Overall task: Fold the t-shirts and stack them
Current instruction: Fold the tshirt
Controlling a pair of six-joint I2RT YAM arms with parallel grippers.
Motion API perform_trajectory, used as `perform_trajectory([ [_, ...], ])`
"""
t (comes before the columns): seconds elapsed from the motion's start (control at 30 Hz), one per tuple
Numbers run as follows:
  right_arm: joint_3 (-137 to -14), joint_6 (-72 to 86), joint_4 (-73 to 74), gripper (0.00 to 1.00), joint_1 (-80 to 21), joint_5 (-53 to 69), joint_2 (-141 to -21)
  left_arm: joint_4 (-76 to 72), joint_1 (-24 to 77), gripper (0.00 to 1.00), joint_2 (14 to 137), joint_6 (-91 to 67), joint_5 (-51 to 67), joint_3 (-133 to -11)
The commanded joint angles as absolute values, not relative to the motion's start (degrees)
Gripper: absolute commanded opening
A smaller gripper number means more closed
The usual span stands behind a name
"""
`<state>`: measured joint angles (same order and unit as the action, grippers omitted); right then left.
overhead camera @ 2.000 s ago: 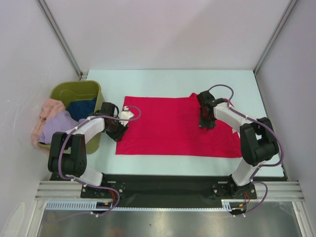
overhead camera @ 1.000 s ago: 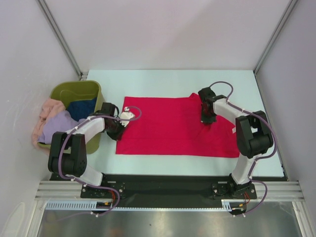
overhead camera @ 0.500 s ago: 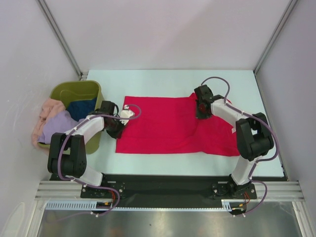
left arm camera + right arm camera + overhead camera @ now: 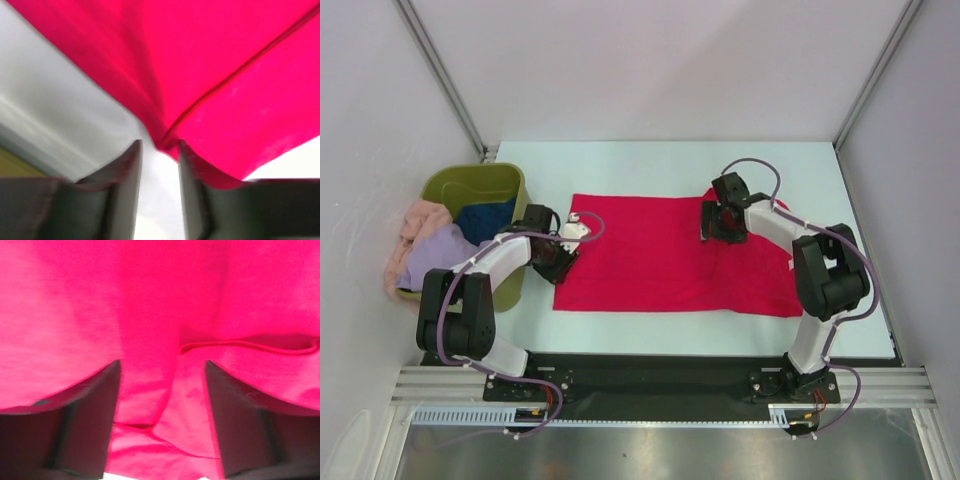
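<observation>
Bright red cotton t-shirt [image 4: 670, 258] lay flat mid-table, long axis left-right: left gripper [image 4: 159, 150] partly open, at its left edge; right gripper [image 4: 162, 412] spread, cloth bunched between fingers.

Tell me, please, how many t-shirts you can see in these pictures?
4. A red t-shirt lies spread on the table. A pink one, a lavender one and a dark blue one sit heaped in the green tub; more may be buried.

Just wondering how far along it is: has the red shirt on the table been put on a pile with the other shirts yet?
No. In the top view the red t-shirt lies spread on the table, while the other shirts hang in the green tub.
</observation>
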<state>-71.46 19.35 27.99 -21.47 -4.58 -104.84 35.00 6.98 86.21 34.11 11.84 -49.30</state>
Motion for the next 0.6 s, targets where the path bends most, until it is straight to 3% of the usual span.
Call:
perform_trajectory([
  [0.0,-74.8,18.2,26.5,0.76,-19.5,-1.7,-99.2,35.1,6.9,0.48,83.9,33.0,8.8,-51.8],
  [0.07,-75.8,17.8,26.4,0.77,-16.2,1.1,-95.8,35.9,6.9,0.57,82.9,32.1,10.2,-53.3],
  [0.13,-78.5,17.5,27.0,0.75,-10.2,3.5,-95.0,35.5,6.9,0.59,82.0,30.1,13.3,-56.4],
  [0.23,-82.2,15.6,28.7,0.64,-3.5,3.9,-96.8,31.3,6.9,0.6,82.2,25.3,16.5,-60.8],
  [0.37,-93.3,14.7,32.1,0.41,2.7,3.4,-104.4,24.4,6.9,0.6,87.7,18.1,11.3,-66.3],
  [0.57,-110.0,9.8,39.4,0.41,3.4,3.7,-122.9,22.9,6.9,0.61,98.9,12.1,5.3,-77.8],
])
